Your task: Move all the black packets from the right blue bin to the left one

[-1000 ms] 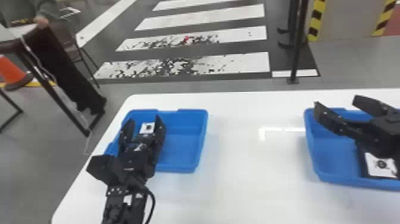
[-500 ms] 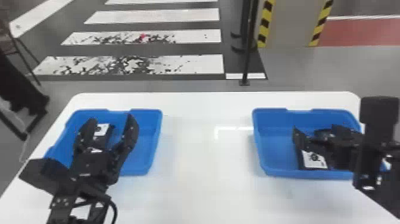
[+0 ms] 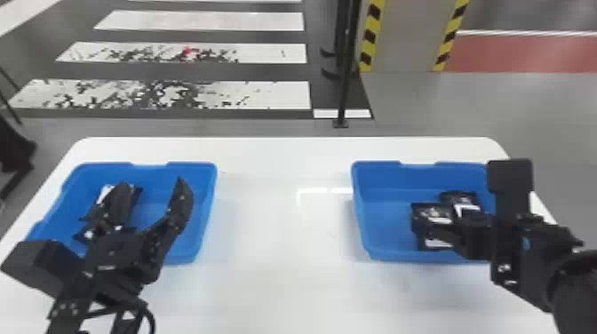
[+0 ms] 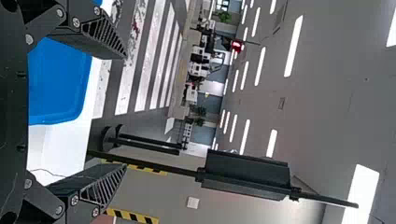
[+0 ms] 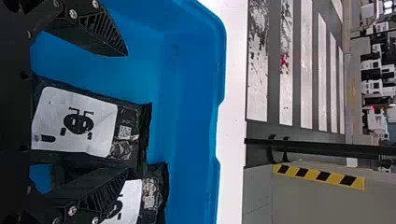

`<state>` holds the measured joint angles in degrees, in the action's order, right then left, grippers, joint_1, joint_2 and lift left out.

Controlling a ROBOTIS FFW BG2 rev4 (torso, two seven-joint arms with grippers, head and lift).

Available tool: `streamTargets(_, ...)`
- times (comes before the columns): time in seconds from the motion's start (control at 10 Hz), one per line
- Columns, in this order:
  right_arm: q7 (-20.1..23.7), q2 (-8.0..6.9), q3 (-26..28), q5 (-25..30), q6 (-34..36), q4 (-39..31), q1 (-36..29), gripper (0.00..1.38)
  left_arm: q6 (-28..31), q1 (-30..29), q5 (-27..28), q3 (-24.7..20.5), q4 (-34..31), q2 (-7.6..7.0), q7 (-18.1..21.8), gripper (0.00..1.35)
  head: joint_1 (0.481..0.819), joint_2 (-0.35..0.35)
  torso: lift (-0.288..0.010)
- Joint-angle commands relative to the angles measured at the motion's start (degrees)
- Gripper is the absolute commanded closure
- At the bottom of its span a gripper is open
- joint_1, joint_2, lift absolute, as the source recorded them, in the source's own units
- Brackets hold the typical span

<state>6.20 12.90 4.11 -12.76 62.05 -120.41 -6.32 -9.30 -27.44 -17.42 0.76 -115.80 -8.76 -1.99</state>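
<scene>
Black packets (white-labelled) in both blue bins.

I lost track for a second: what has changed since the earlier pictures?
The head view has swung right. The right gripper has come down and farther right in the right bin, to the packets there, its jaws open. Over the left bin, the left gripper has edged right, its jaws spread wider. Both bins stayed put.

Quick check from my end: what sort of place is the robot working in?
Probably a large indoor hall or test area: a zebra crossing on the floor, strip lights across the ceiling, and yellow-black hazard tape beyond the table.
</scene>
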Motion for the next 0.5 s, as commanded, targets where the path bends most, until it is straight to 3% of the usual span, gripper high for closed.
streamTargets(0.0, -0.05, -0.15, 0.00, 0.42, 2.21, -0.45, -0.43, 0.16, 0.44, 0.03, -0.29, 0.15, -0.01, -0.03, 0.06, 0.24, 0.695, -0.014, -0.168)
streamTargets(0.4, -1.46, -0.33, 0.00, -0.04, 5.30, 0.53, 0.42, 0.18, 0.16, 0.31, -0.29, 0.50, -0.01, -0.20, 0.23, 0.25, 0.695, -0.028, -0.168)
